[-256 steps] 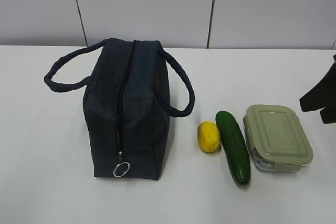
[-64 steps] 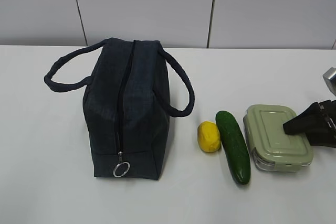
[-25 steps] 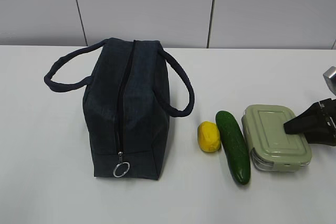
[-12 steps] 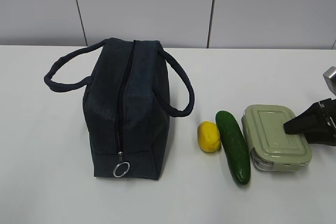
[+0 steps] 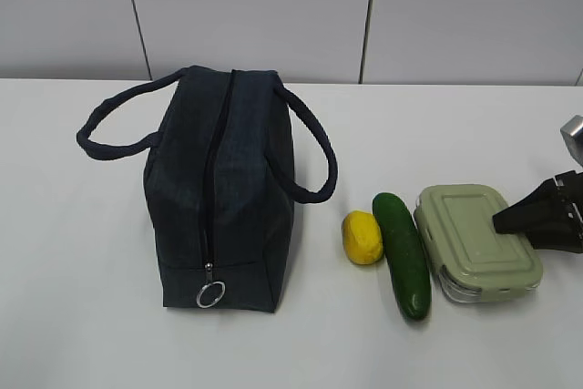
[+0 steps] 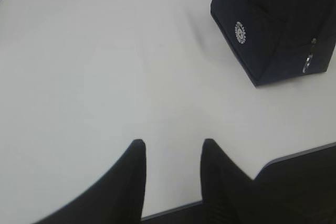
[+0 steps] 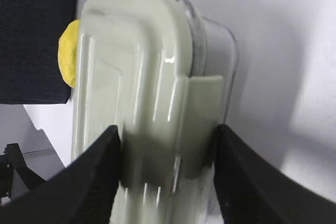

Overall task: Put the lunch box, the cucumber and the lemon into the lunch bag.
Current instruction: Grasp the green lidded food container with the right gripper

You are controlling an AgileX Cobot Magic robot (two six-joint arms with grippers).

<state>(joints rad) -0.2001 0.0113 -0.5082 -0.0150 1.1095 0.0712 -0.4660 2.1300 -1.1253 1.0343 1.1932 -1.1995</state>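
The sage-green-lidded lunch box (image 5: 474, 239) lies at the right, its left edge against the dark green cucumber (image 5: 402, 254). The yellow lemon (image 5: 363, 237) sits just left of the cucumber. The navy lunch bag (image 5: 219, 189) stands at centre left with its zipper closed and its silver ring pull (image 5: 210, 294) at the near end. My right gripper (image 5: 501, 221) reaches in from the right; in the right wrist view it (image 7: 168, 129) clamps the box (image 7: 142, 77) across its lid and base. My left gripper (image 6: 172, 142) is open and empty over bare table, out of the exterior view.
The bag's two looped handles (image 5: 314, 157) spread out to either side. The table's front edge (image 6: 294, 153) runs just under my left gripper. The bag's corner (image 6: 278, 24) sits at the upper right of the left wrist view. A grey panelled wall stands behind the table.
The lunch box has shifted a little left and turned slightly in my right gripper's hold, nudging the cucumber. The bag, the lemon and the left arm have not moved.
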